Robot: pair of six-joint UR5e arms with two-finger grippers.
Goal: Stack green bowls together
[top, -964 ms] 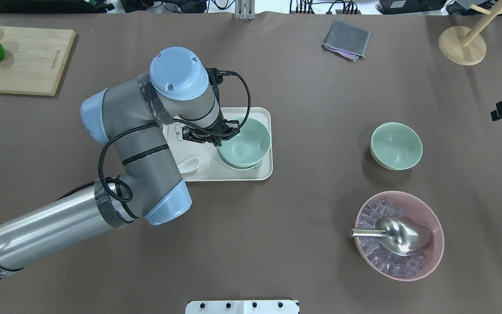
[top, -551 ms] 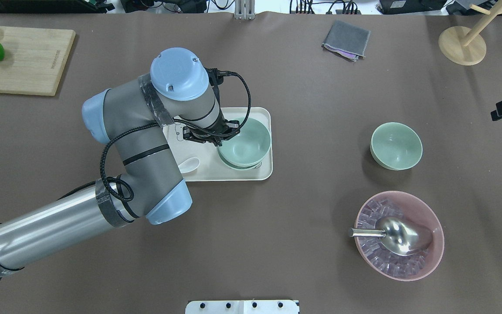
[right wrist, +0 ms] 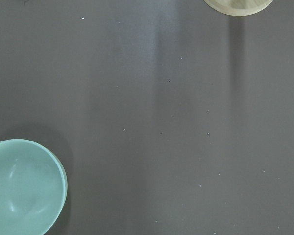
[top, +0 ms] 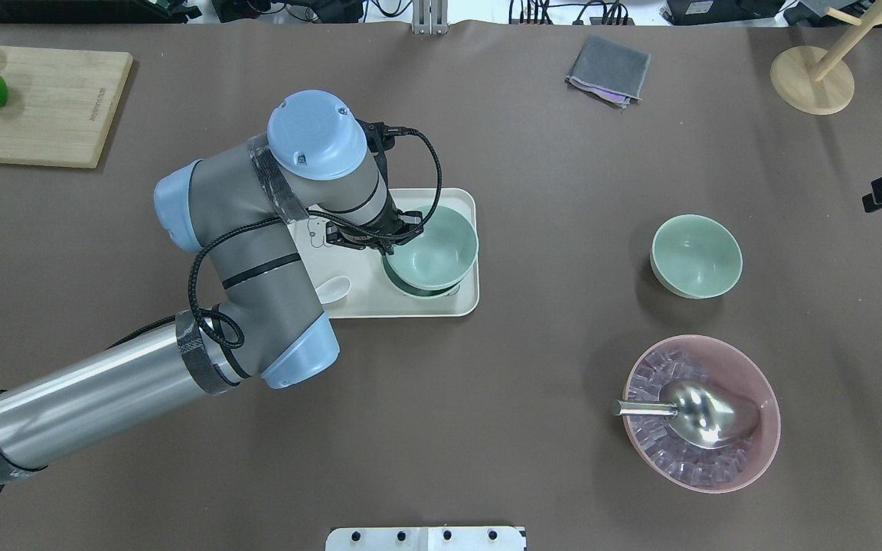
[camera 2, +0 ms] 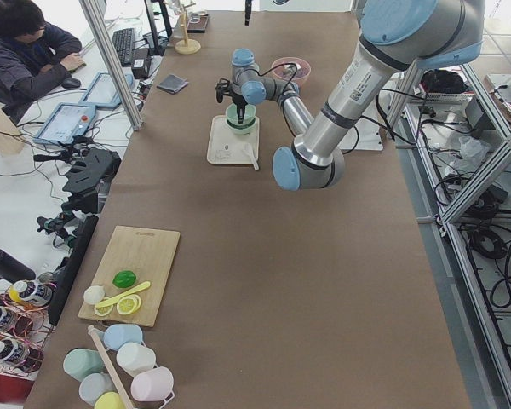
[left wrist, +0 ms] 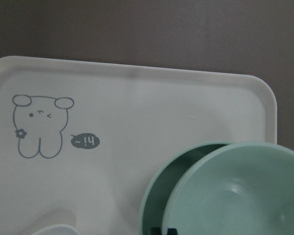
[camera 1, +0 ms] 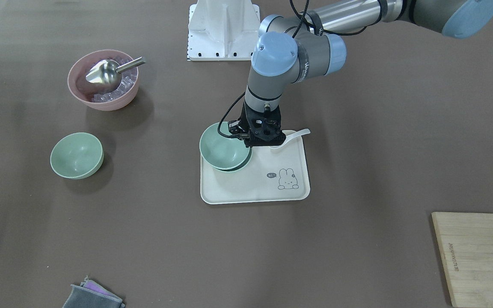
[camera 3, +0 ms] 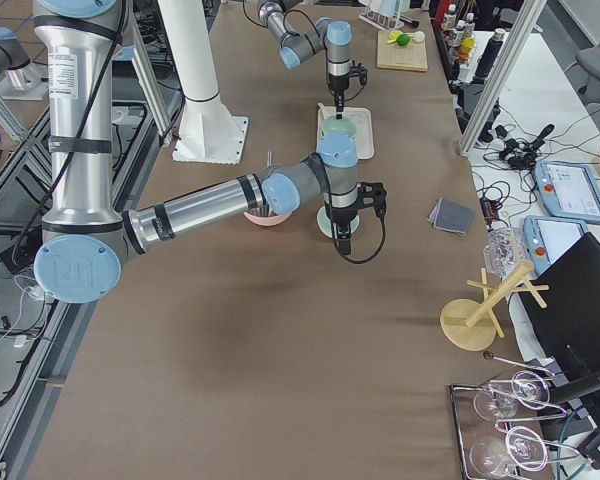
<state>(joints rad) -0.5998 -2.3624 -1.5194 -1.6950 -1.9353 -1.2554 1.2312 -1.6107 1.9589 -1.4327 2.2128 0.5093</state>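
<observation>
My left gripper is shut on the near rim of a pale green bowl. It holds the bowl slightly tilted and offset over a second green bowl that stands on the white tray. The left wrist view shows the held bowl overlapping the lower bowl. The third green bowl stands alone on the table to the right, and also shows in the right wrist view. My right gripper is in view, but I cannot tell its state.
A white spoon lies on the tray's left part. A pink bowl with ice cubes and a metal scoop stands at the front right. A cutting board, grey cloth and wooden stand lie at the back.
My left arm has lowered slightly, keeping the held bowl over the lower bowl. The third bowl has not moved.
</observation>
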